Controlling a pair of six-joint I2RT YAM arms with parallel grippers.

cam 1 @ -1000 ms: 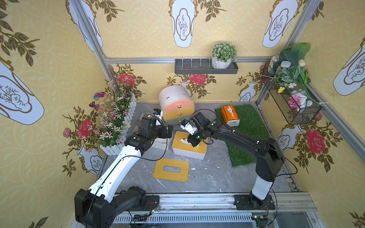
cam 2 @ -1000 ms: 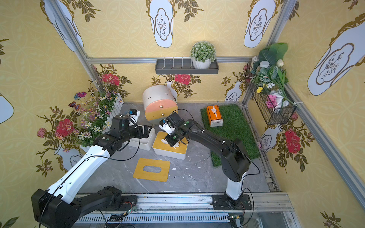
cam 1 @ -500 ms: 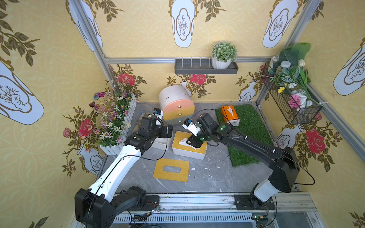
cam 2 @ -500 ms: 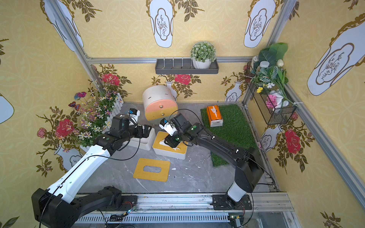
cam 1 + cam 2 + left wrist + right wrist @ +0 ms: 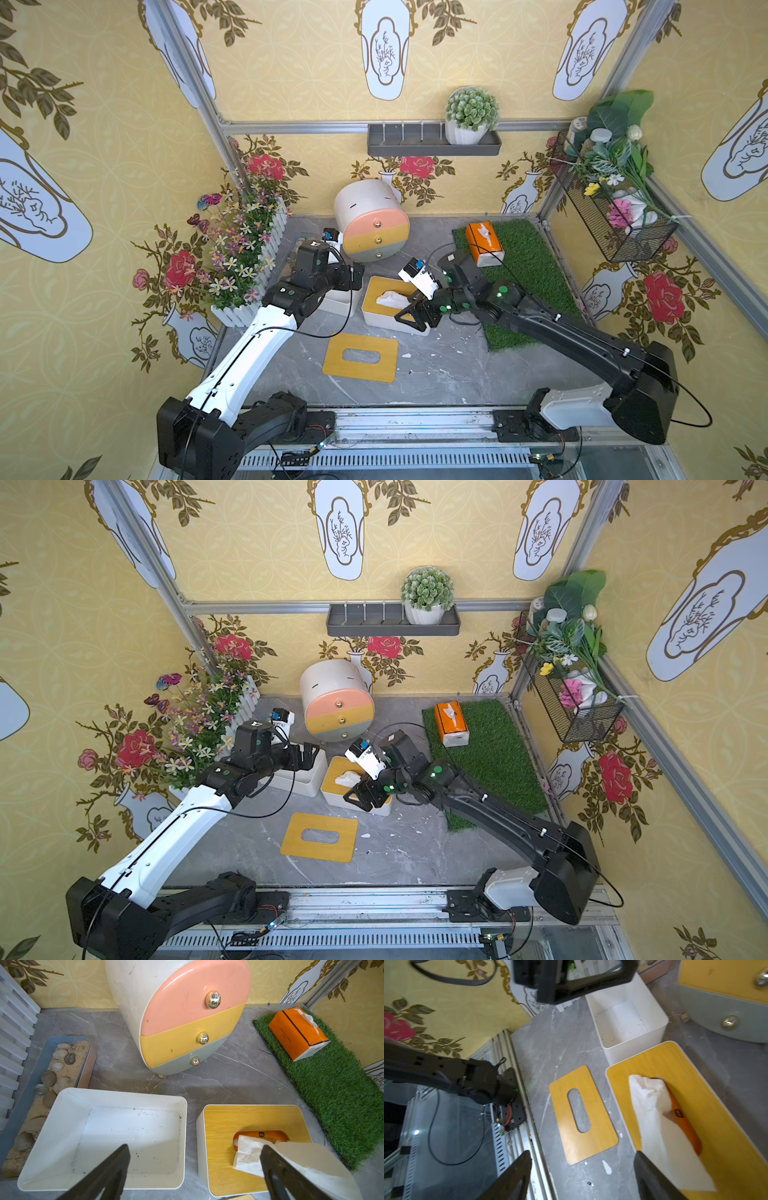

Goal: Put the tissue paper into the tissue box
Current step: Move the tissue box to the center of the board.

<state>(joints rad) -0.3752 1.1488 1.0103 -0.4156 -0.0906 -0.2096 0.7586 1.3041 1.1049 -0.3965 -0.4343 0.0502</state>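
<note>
The tissue box is taken as the reference: its bamboo lid is seated flush in the white shell, and the tissue paper is seen rising through the oval slot, with the orange pack lodged inside beneath it. The right hand is rising well above one end of the tissue box with its fingers spread wide and nothing gripped, though one finger is placed above the trailing edge of the sheet. The left hand is likewise released, and is poised over the empty white box set just beside the tissue box. The step is judged to be the letting-go of the drawn-out sheet, so the right hand is best lifted straight away from the slot: a thin, crumpled ply is easily snagged by a finger and dragged out or torn. The lid is smooth, rigid and round-cornered, and could probably be shifted by a sideways knock; the shell is taken for hard matte plastic. A second slotted lid is laid flat on the grey marbled tabletop in front of the tissue box, near small white scraps, and a further orange pack is left well apart from the tissue box on coarse artificial grass.
</note>
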